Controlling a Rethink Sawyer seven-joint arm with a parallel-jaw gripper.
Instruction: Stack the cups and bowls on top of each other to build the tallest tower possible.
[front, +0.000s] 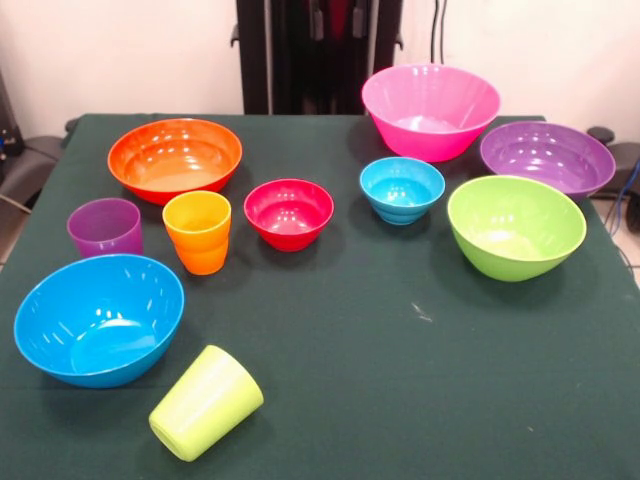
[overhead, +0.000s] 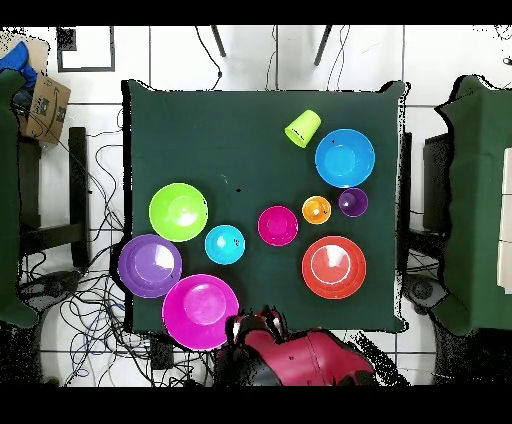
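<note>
All the cups and bowls sit apart on the green table (front: 400, 400), and no tower is in view. The lime green cup (front: 207, 402) (overhead: 302, 128) lies on its side. Upright stand the orange cup (front: 197, 232) (overhead: 316, 210) and the purple cup (front: 104, 228) (overhead: 352, 202). The small red bowl (front: 288, 212) (overhead: 278, 225) and small light blue bowl (front: 402, 188) (overhead: 225, 244) sit mid-table. Around them are the large blue (front: 98, 318), orange (front: 175, 155), pink (front: 430, 110), purple (front: 547, 157) and lime green (front: 515, 225) bowls. The gripper shows by the table's edge.
The red arm (overhead: 300, 352) is folded back beyond the table's edge by the pink bowl (overhead: 200, 311). Cables lie on the floor around the table, and a cardboard box (overhead: 45, 105) stands off to one side.
</note>
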